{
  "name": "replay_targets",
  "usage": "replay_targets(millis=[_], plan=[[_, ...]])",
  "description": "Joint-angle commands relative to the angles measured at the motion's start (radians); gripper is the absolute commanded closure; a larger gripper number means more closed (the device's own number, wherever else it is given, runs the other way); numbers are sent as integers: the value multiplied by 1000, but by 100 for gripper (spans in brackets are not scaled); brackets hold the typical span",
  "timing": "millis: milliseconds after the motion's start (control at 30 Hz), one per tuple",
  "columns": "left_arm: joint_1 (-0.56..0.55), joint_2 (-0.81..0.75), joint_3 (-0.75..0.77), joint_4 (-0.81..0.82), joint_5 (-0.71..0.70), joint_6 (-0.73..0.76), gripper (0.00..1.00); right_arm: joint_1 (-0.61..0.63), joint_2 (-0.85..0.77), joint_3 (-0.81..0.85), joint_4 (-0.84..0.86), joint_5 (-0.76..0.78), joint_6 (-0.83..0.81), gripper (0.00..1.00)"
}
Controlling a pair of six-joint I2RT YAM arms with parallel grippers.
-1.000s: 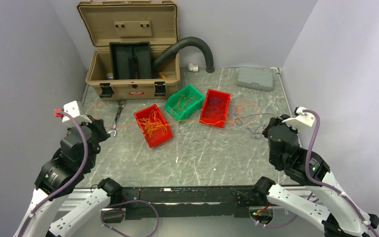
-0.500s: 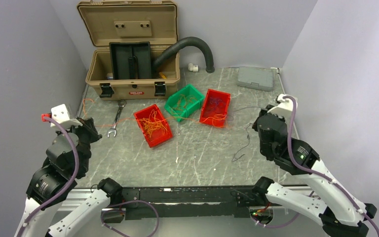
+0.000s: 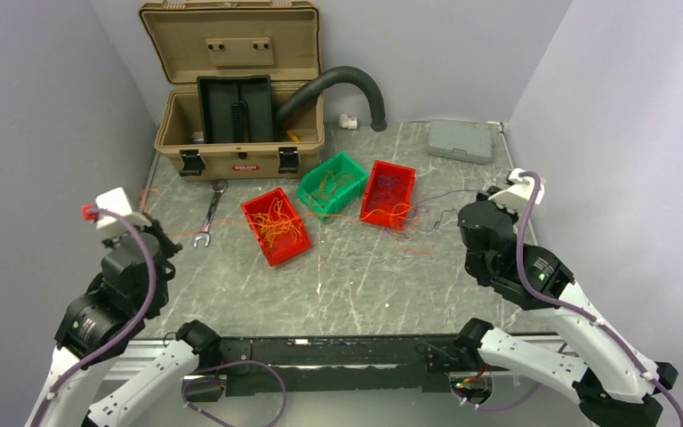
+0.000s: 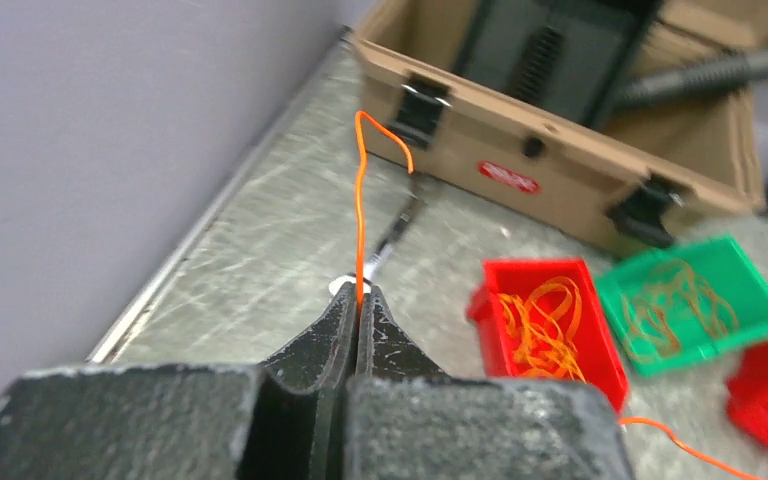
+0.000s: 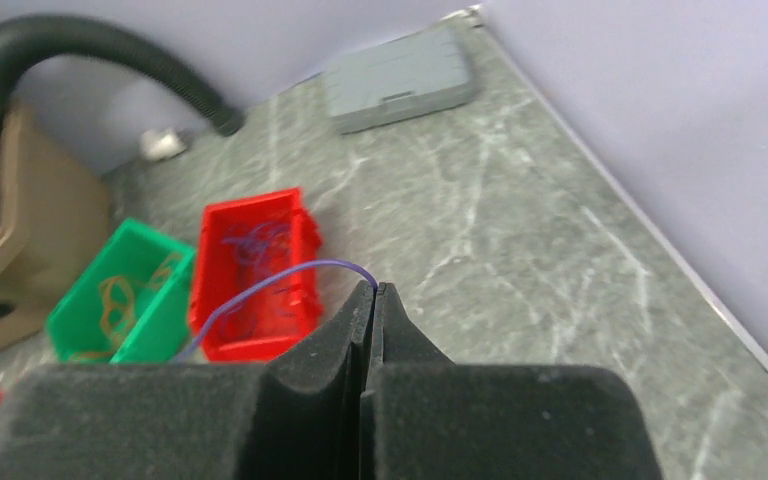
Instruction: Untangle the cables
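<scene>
My left gripper (image 4: 358, 300) is pinched fully shut on the orange strand (image 4: 360, 205), which stands up out of the tips and also trails off across the table (image 3: 356, 285) toward the bins. My right gripper (image 5: 375, 292) is clamped just as tight on the purple strand (image 5: 280, 272), which arcs back toward the red bin of purple wires (image 5: 250, 265). The rest of the cables (image 3: 413, 216) lie knotted just beside that bin, between the arms but much nearer the right one. My worry is that both strands run through that knot, so pulling the arms apart could cinch it rather than free it. Either thin wire could also slip from the tips, as only a short end looks gripped. A taut strand might also catch a bin's rim and drag or tip it, spilling the red bin of orange wires (image 3: 276, 229) or the green bin (image 3: 332, 184)
</scene>
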Motion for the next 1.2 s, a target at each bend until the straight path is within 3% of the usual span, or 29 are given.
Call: replay_targets(millis=[0, 233, 333, 400, 467, 567, 600, 667, 767, 867, 933, 1067, 1167], plan=[[5, -96, 11, -65, -361, -114, 100, -6, -20, 33, -184, 289, 207, 100], [4, -172, 5, -59, -480, -144, 100, -62, -20, 45, -569, 360, 680, 100], [4, -155, 29, -116, -488, -186, 100, -79, -50, 27, -616, 362, 757, 100], [5, -144, 40, -126, -455, -200, 100, -79, -84, -14, -439, 332, 579, 100], [4, -136, 20, -12, -376, -86, 100, -79, -128, -83, -202, 254, 319, 100], [4, -117, -49, 218, -88, 140, 100, -80, -208, -198, 149, 5, -85, 100], [4, -103, -57, 254, 29, 171, 100, -80, -224, -226, 213, -101, -152, 97], [5, -66, -55, 299, 292, 235, 100, -80, -236, -253, 262, -259, -211, 95], [4, -2, -30, 327, 500, 260, 100, -80, -209, -263, 256, -396, -226, 87], [4, 44, -7, 357, 638, 275, 100, -80, -168, -271, 273, -563, -285, 54], [5, 63, 5, 381, 711, 277, 100, -80, -137, -278, 304, -706, -349, 37], [4, 88, 30, 405, 781, 273, 100, -79, -56, -292, 370, -935, -422, 26], [4, 102, 56, 401, 787, 277, 100, -78, 18, -314, 438, -1099, -453, 24]])
